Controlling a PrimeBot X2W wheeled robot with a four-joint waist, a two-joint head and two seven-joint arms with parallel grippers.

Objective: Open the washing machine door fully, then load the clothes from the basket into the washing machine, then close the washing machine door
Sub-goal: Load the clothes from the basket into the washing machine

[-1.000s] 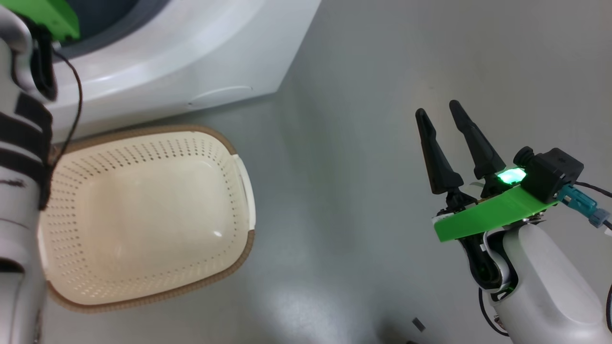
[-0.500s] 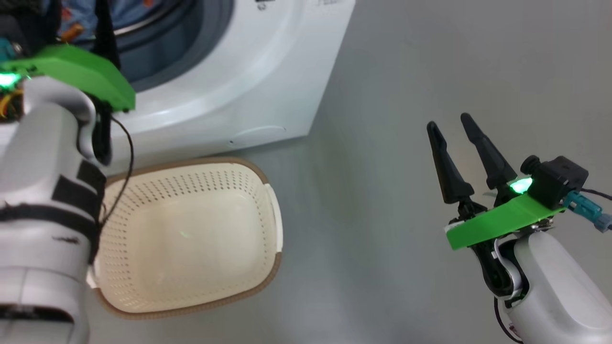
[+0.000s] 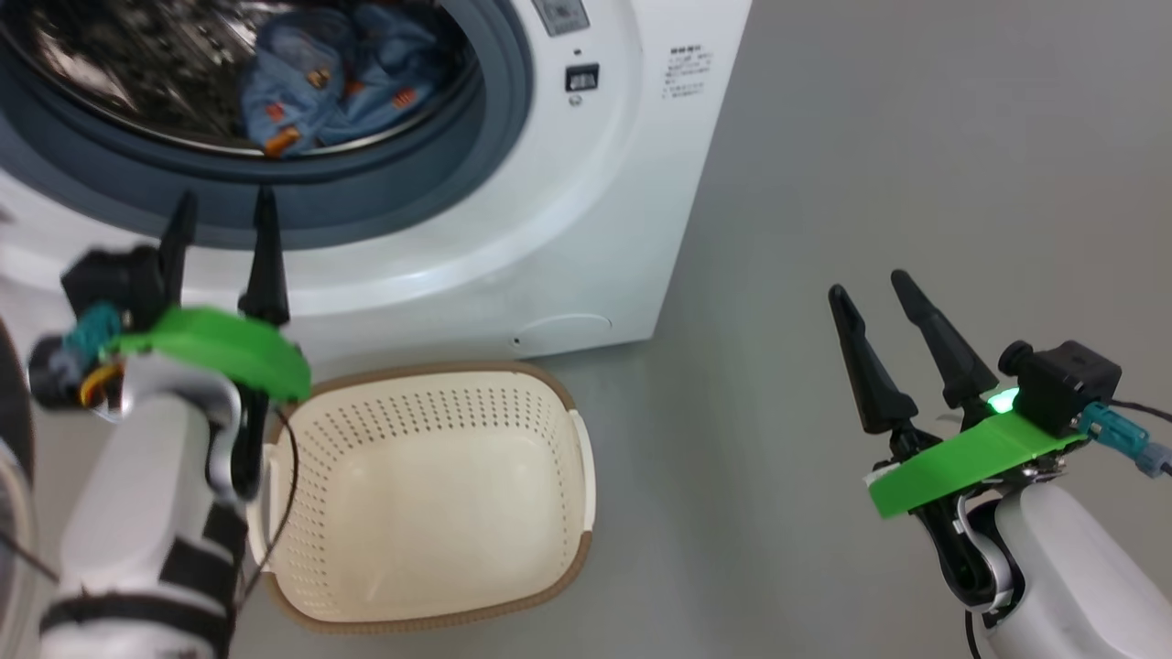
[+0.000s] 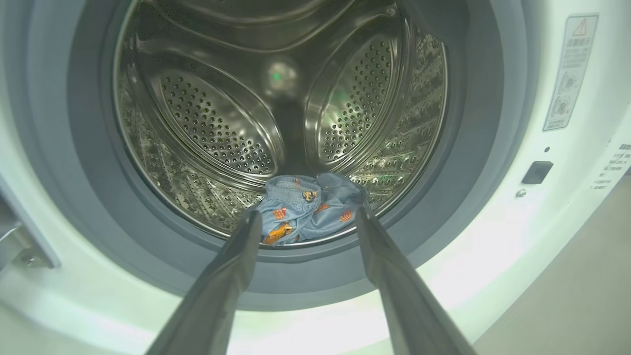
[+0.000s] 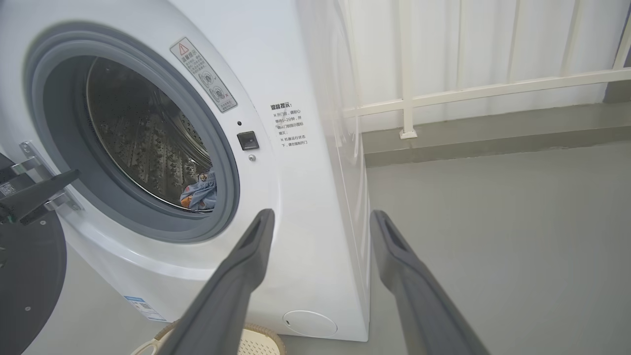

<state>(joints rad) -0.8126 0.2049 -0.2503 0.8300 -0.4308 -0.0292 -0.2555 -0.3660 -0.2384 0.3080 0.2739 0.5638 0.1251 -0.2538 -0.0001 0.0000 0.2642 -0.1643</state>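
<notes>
The head camera has tipped upward over the last second, so you now see the mouth of the washing machine [image 3: 586, 229] instead of mostly floor. The left gripper [image 3: 224, 203] has drawn back from the opening. Its long dark fingers are spread wide, hold nothing and sit just in front of the matte grey rubber gasket [image 4: 74, 148]. Soft blue clothes [image 3: 339, 73] with orange patches lie crumpled at the lower front of the shiny, perforated steel drum [image 4: 222, 123].

The basket [image 3: 430, 412], cream perforated plastic with a brown woven-look rim, sits on the smooth grey floor just before the machine, bare inside. Loading looks finished, so closing is what remains. The washing machine door [image 5: 27, 276] (a dark round disc) stands swung open at the hinge side. The right gripper [image 3: 870, 286], equally wide and empty, hovers well apart to the right.
</notes>
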